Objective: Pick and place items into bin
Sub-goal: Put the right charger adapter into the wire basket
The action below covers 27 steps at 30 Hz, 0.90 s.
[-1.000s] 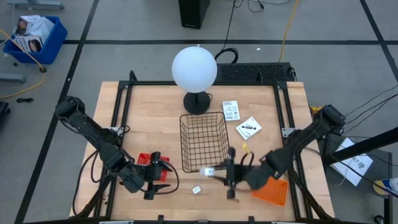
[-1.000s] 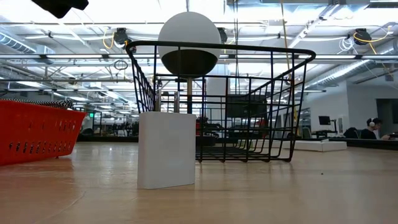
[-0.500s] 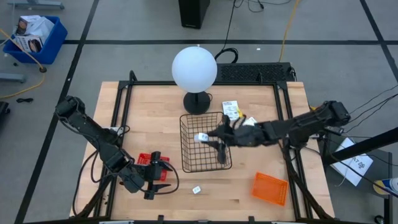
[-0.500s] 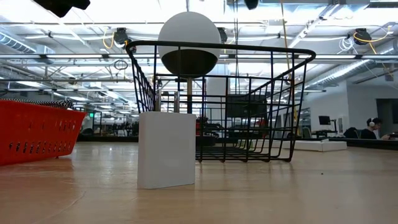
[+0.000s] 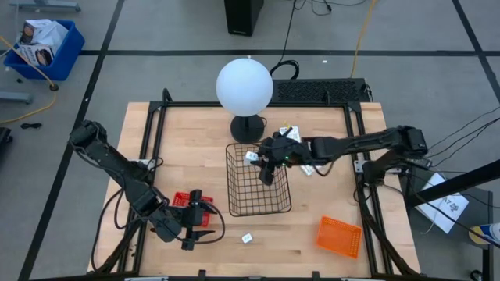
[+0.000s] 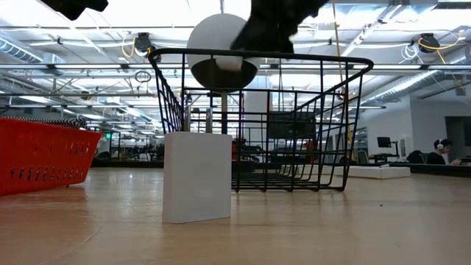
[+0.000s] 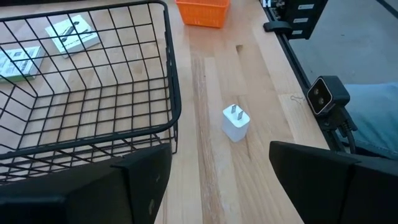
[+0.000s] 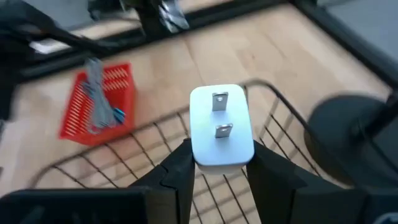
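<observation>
White block (image 8: 221,127) in right gripper (image 8: 217,163), prongs outward

Right gripper (image 5: 260,161) reaches far inward, jaws clamped — left gripper (image 5: 205,219) parted, idle.

The worktop (image 5: 195,133) is pale wood with visible grain and a smooth finish. The bin (image 5: 258,179) is thin black metal wire. The white block (image 8: 221,127) looks like smooth plastic with two shiny metal prongs. The red basket (image 8: 99,102) and orange basket (image 5: 340,236) look like plastic.
</observation>
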### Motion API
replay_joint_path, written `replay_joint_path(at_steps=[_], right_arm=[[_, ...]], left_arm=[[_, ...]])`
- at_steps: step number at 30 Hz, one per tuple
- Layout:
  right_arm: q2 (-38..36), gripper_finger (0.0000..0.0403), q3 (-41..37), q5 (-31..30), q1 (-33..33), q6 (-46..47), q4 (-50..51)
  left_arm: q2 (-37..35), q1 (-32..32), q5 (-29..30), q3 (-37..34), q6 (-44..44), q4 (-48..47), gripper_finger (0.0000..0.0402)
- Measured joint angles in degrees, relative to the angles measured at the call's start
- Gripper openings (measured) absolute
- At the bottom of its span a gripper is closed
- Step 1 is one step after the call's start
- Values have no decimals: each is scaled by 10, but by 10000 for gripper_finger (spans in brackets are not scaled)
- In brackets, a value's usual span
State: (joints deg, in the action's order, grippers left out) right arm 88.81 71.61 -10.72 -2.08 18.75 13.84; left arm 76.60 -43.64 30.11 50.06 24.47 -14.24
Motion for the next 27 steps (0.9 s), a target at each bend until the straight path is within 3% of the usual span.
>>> replay_joint_path(at_steps=[9,18,27], right_arm=[[86,115,8,45,34,16,35],[188,117,92,64,40,1,112],[220,117,106,65,40,0,129]], left_arm=[[0,0,0,0,-3,2,274],[0,0,0,0,-3,4,274],[0,0,0,0,-2,4,274]])
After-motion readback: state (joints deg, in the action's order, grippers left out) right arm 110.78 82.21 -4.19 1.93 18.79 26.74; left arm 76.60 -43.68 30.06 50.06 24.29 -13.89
